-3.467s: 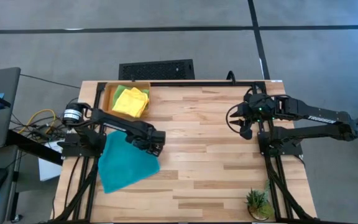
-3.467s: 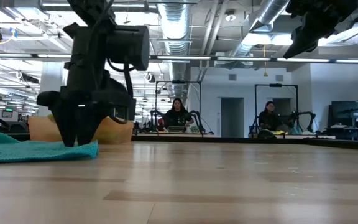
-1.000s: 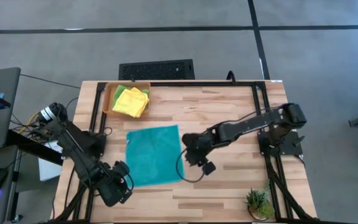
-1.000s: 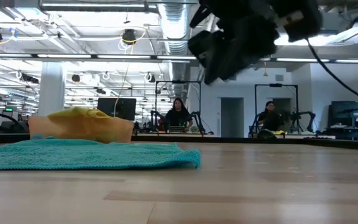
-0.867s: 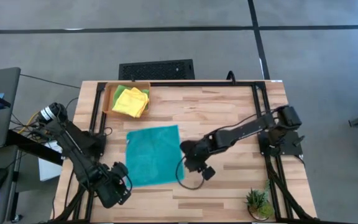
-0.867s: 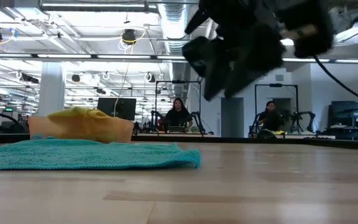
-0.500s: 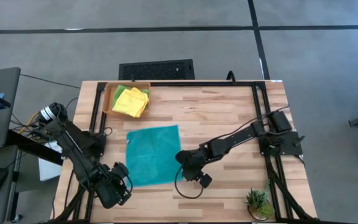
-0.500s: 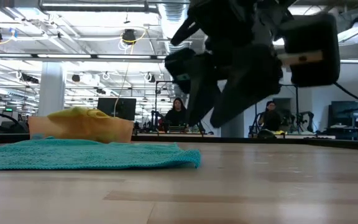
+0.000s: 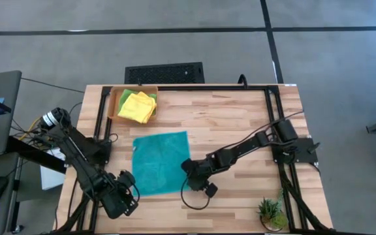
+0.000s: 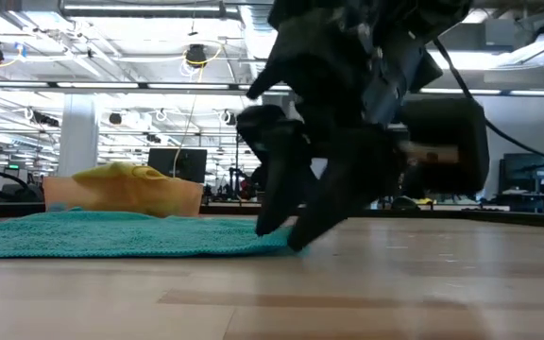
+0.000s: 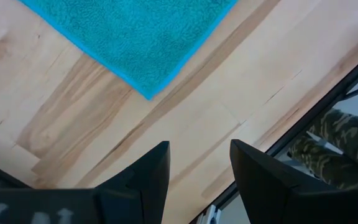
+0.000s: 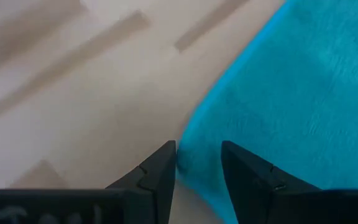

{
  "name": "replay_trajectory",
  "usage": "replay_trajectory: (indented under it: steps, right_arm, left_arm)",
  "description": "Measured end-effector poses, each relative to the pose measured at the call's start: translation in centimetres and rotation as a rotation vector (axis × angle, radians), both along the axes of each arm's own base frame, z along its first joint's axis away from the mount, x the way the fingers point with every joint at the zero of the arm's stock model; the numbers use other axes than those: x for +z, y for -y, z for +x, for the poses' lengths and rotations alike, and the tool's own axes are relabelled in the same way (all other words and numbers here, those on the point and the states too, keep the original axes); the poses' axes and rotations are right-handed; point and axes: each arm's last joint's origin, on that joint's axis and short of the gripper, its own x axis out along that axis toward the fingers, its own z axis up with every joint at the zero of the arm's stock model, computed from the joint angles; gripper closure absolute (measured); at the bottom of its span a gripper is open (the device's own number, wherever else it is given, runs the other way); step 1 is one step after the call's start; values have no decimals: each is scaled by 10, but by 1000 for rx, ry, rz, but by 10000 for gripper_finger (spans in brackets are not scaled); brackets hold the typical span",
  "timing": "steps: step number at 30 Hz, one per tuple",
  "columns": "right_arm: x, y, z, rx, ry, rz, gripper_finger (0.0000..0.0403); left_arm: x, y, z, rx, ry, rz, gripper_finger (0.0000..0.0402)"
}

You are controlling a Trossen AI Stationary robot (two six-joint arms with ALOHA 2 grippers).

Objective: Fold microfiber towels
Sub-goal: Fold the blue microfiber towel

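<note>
A teal towel [image 9: 160,163] lies spread flat on the wooden table; it also shows in the low view [image 10: 111,236]. My right gripper [image 9: 187,169] is open and low at the towel's near right corner [image 12: 188,134], one finger over the cloth and one over bare wood. My left gripper [image 9: 129,194] is open and empty just off the towel's near left corner [image 11: 145,93]. Two yellow towels [image 9: 138,106] and a lime green one [image 9: 125,96] lie heaped in the orange tray [image 9: 114,99]. My right gripper points down, slanting from the table's right. Its fingertips [image 10: 291,241] reach table level on either side of the teal towel's right edge [image 12: 191,127] near the near corner. I cannot tell whether they touch the cloth.
The orange tray stands at the far left. A small potted plant [image 9: 270,213] stands at the near right corner. Black frame rails [image 9: 207,87] run along the table's far, left and right sides. Bare wood lies right of the towel.
My right gripper has gone toward the table's near left and down, from above the wood right of the towel to its near right corner. The teal towel has moved right and now lies flat.
</note>
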Motion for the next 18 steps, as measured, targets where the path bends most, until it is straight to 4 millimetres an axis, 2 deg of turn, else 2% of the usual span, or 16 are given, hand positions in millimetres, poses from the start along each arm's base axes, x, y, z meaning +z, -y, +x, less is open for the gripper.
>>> replay_trajectory:
  steps: [11,14,18]
  right_arm:
    - [-6,3,0,-14,-17,-34,251]
    - [-6,5,0,-44,-25,-43,266]
    - [-6,11,1,-102,-65,-7,306]
  left_arm:
    - [0,0,0,0,0,1,240]
    - [0,0,0,0,-1,1,240]
    - [0,0,0,8,11,10,240]
